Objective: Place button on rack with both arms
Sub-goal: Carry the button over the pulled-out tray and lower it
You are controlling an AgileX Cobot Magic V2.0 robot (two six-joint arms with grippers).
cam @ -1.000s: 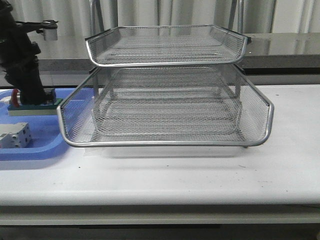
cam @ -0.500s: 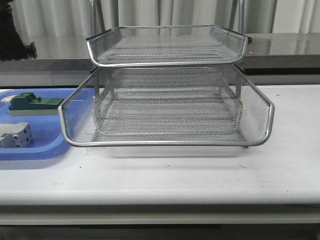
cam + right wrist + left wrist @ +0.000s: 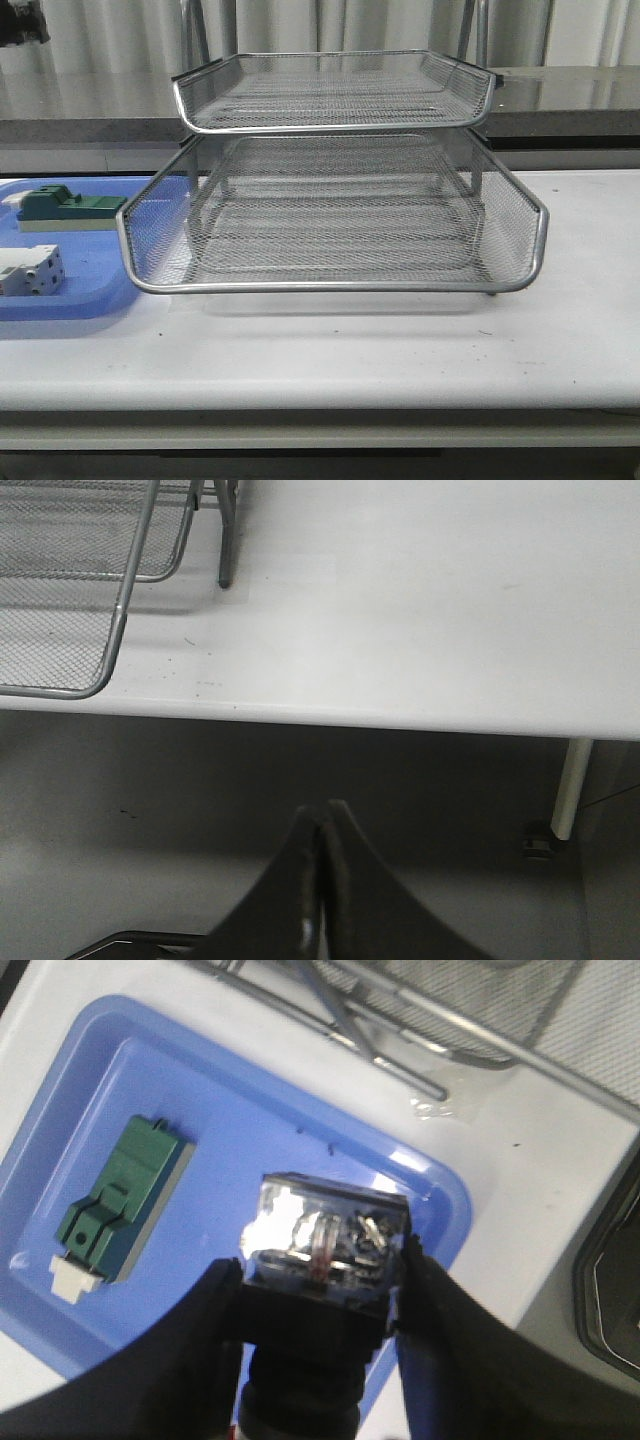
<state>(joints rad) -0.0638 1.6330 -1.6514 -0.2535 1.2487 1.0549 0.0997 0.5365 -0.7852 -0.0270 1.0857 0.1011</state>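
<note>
We've got the button (image 3: 325,1250) pinched in the left tool (image 3: 320,1305), up over the blue tray (image 3: 420,1175) holding a green block (image 3: 120,1205) and white block (image 3: 30,272). Rack (image 3: 330,215) sits beside it on the worktop (image 3: 400,350), trays bare. Right tool (image 3: 320,855) is pressed together, off the worktop's edge.

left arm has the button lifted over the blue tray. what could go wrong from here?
1. The left gripper holds the button only by its block sides, between two fingers; it might twist or slip in transit.
2. If dropped now, it would likely land in the blue tray, near the green block.
3. The rack has raised wire rims; a low approach could clip one.
</note>
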